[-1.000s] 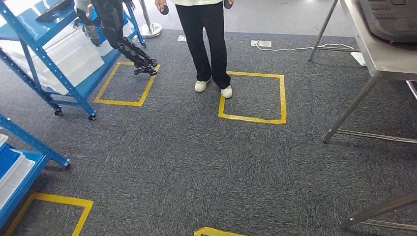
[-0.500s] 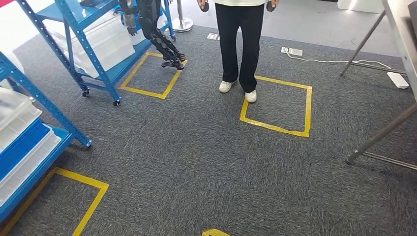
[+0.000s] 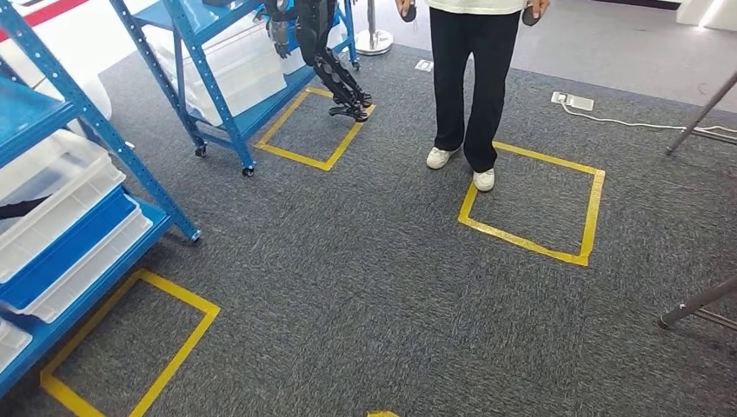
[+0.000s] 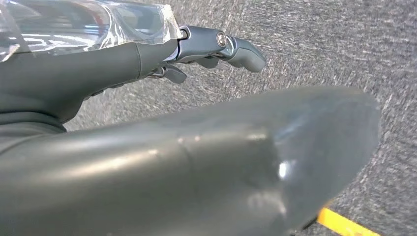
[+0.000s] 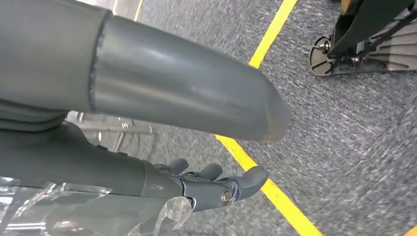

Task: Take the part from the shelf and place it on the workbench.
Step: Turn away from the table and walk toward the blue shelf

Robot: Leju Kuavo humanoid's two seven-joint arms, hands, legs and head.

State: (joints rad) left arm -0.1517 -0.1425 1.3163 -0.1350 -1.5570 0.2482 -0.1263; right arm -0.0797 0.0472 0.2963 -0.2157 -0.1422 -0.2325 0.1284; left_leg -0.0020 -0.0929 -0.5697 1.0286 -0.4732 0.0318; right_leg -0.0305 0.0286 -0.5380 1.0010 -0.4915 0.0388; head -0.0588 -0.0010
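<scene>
Shelf [image 3: 130,161] of blue steel at head view's left, holding white bins [image 3: 61,195], a dark shape [image 3: 17,207] in one, whether the part cannot tell. Left hand [image 4: 216,46] over grey carpet [image 4: 319,39], fingers stretched out, holding nothing. Right hand [image 5: 216,184] likewise slack and empty above yellow tape [image 5: 255,167].

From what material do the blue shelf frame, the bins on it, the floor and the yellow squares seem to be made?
Shelf frame: probably painted metal, glossy blue posts with rows of punched holes.
Bins: likely plastic, translucent white, with a blue one between them.
Floor: carpet, a speckled grey woven texture.
Yellow squares: apparently adhesive tape, flat thin strips with slightly uneven corners.
</scene>
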